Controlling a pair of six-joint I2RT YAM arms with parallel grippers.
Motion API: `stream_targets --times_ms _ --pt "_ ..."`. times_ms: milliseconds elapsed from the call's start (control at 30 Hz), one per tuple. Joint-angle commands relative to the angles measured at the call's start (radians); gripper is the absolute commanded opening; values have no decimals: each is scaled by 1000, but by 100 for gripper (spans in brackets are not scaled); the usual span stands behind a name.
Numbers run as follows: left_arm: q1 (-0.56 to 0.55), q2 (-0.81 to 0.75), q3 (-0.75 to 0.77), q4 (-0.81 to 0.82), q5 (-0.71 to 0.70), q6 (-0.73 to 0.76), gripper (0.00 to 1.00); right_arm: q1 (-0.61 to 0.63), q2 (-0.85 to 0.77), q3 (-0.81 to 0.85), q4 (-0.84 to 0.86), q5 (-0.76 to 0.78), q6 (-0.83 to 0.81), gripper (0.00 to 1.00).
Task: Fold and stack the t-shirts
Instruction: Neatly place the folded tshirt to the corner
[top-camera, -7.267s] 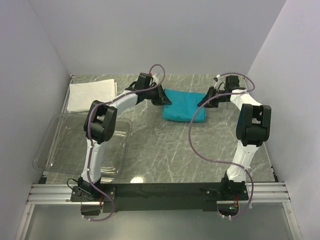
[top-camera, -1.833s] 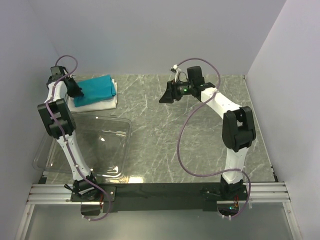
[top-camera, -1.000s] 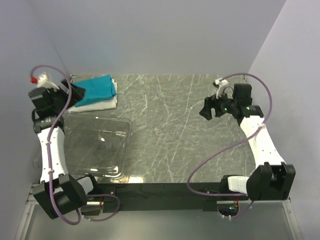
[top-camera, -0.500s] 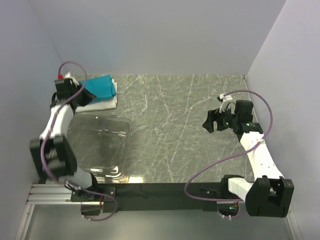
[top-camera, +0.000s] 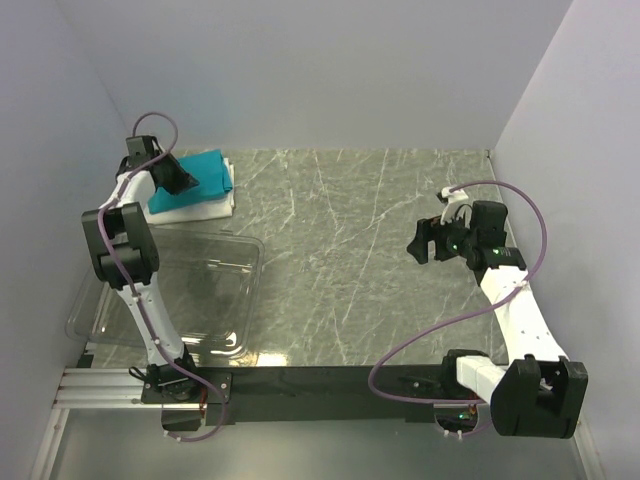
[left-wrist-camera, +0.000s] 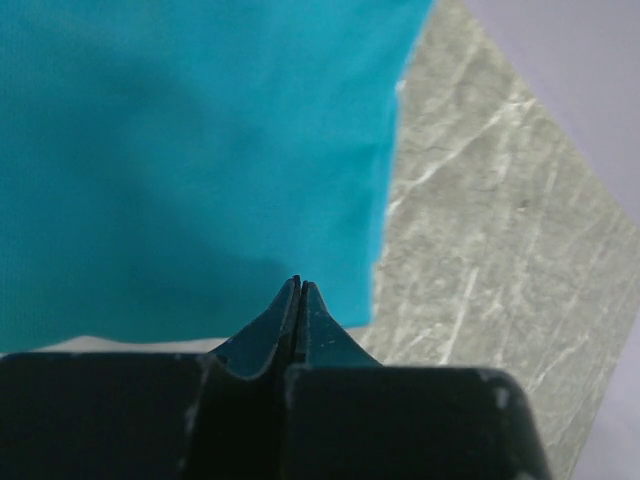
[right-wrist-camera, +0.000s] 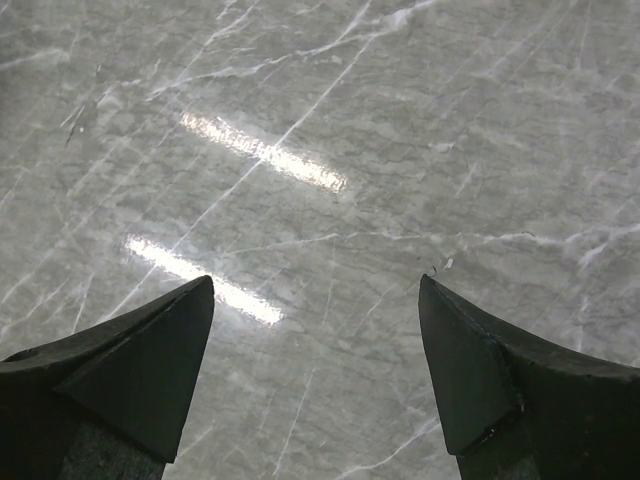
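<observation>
Topping white tee (top-camera: 207, 208) beside bin (top-camera: 205, 295): teal tee (top-camera: 205, 174); L pincer (left-wrist-camera: 297, 288) clenched, R pincer (right-wrist-camera: 315, 283) released.

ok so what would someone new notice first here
The bright teal-blue folded shirt draws the eye, lying atop the folded white shirt in the far left corner, with the left gripper shut just over it. Nearer, a clear plastic bin sits at the left. The right gripper hangs open over the grey marble table.

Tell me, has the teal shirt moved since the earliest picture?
Yes. The teal t-shirt moved left onto the white t-shirt, now beyond the clear plastic bin.
</observation>
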Motion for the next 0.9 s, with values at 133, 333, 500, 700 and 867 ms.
stream_targets --times_ms 133,333,500,700,867 --pt "3 61 -50 -30 -5 -4 0 -1 20 29 41 41 2 89" --pt "3 96 -48 -27 10 2 0 -4 33 29 49 48 6 89" --pt "1 40 -4 37 79 5 3 -6 43 35 46 50 3 89" --pt "47 -51 47 64 118 -65 23 -6 47 27 60 48 6 89" --pt "139 -53 18 94 106 -134 22 -6 52 23 67 47 8 89"
